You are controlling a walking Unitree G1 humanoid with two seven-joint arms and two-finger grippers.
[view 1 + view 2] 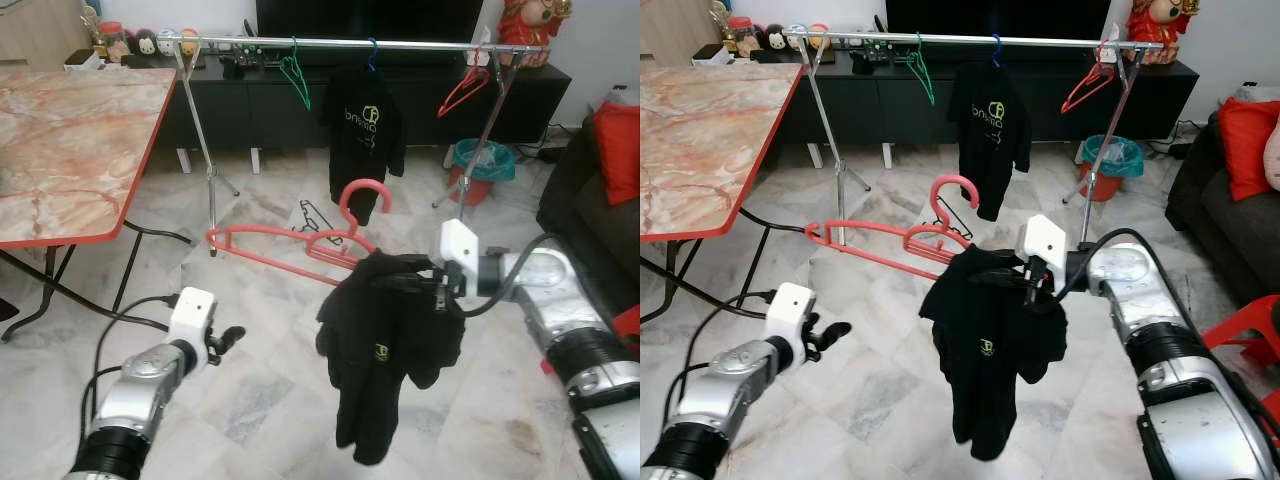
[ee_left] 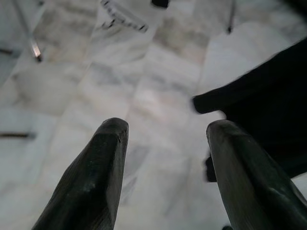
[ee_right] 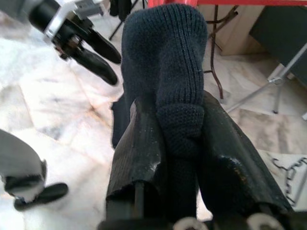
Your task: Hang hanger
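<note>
Right tool (image 1: 1032, 282) clamping a red hanger (image 1: 954, 186) draped with a black shirt (image 1: 987, 345), holding it aloft over the marble floor (image 1: 880, 390), short of the clothes rail (image 1: 970, 40), left tool (image 1: 830, 333) hovering low beside it, fingers spread wide

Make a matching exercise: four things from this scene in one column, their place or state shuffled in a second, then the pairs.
1. green hanger
2. pink hanger
3. left tool
4. right tool

A. held above the floor
B. shut on a black shirt
C. hanging on the rail
D. open, holding nothing

Pairs: 1-C, 2-A, 3-D, 4-B
</note>
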